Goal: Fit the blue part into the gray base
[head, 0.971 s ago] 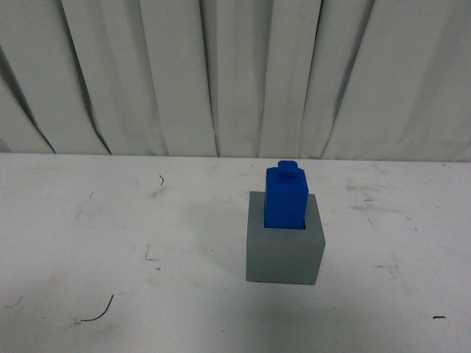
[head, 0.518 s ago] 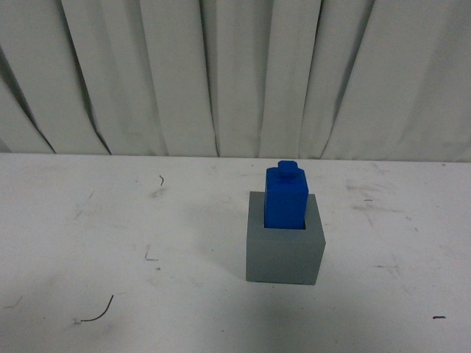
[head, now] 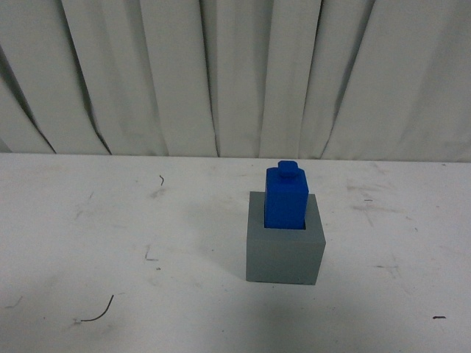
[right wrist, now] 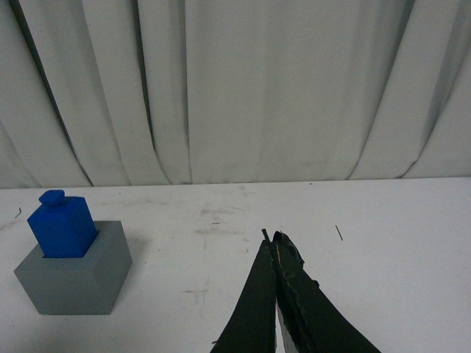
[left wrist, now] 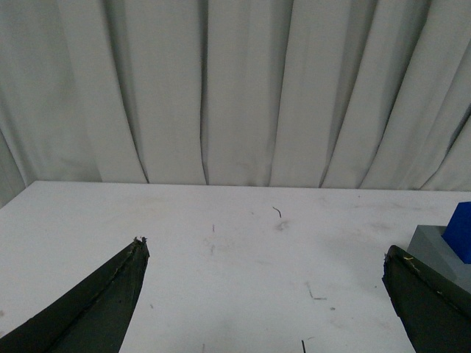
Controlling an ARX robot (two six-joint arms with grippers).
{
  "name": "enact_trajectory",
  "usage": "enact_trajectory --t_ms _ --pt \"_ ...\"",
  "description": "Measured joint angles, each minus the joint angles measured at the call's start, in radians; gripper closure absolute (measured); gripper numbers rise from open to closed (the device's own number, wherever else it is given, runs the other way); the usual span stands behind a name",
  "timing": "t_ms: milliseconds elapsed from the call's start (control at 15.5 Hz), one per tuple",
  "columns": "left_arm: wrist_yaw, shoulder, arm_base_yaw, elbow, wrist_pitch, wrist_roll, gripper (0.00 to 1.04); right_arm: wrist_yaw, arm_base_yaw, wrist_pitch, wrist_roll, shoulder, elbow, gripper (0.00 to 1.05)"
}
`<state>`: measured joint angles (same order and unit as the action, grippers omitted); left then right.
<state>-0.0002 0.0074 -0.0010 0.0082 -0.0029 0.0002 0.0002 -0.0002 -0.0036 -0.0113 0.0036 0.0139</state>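
The blue part (head: pixel 286 196) stands upright in the recess of the gray base (head: pixel 285 254) on the white table, its knob on top; neither arm shows in the front view. In the right wrist view the blue part (right wrist: pixel 63 224) sits in the gray base (right wrist: pixel 73 276), well apart from my right gripper (right wrist: pixel 272 235), which is shut with nothing between its fingers. My left gripper (left wrist: pixel 265 254) is open wide over bare table, and only a corner of the gray base (left wrist: pixel 434 246) and of the blue part (left wrist: pixel 462 232) shows beside one of its fingers.
A white table (head: pixel 110 243) with scuffs and small dark marks carries the base. A pleated white curtain (head: pixel 235 73) closes off the back edge of the table.
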Motion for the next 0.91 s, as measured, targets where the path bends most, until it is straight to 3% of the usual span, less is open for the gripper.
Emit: enact_trajectory --t_ms 65,582,906 --pt "0.0 0.0 0.0 0.0 0.0 0.0 0.07 0.0 0.0 0.0 0.0 0.0 0.0 1.03" --pt "0.0 0.0 0.0 0.0 0.0 0.0 0.07 0.0 0.0 0.0 0.002 0.0 0.0 0.04" --pt "0.0 0.0 0.0 0.0 0.0 0.0 0.07 0.0 0.0 0.0 0.002 0.0 0.0 0.06"
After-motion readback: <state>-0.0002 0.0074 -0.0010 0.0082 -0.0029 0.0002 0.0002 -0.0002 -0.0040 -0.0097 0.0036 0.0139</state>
